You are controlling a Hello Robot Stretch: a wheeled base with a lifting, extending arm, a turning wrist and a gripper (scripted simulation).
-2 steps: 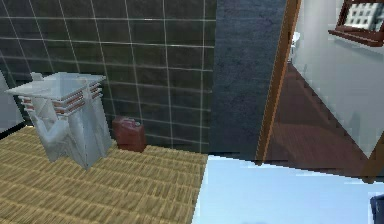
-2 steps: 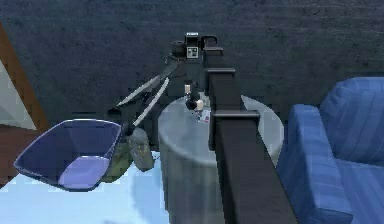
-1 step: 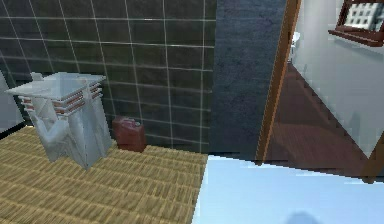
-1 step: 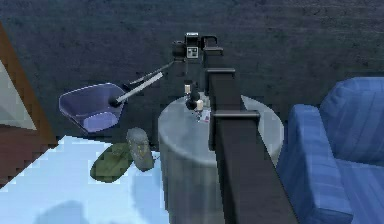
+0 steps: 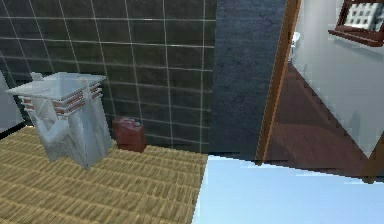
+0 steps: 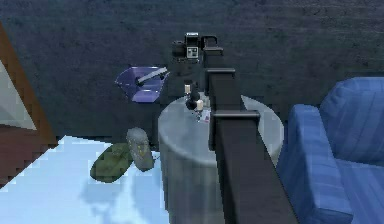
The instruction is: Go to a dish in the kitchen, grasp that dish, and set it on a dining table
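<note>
Hand, upper centre of frame, holds nothing; bluish dish is apart, to the left, clear of round worktop below.

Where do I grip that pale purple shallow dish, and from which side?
Take the pale purple shallow dish by its thin rim on the arm side view's right, nearest the gripper. It is tilted with its hollow showing, so that rim probably gives a lip to hold; the rounded body likely would not.

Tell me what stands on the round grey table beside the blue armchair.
On the round grey table stand a few small white, dark and pinkish things, too small to name. The arm covers much of the tabletop, so anything there is hidden.
</note>
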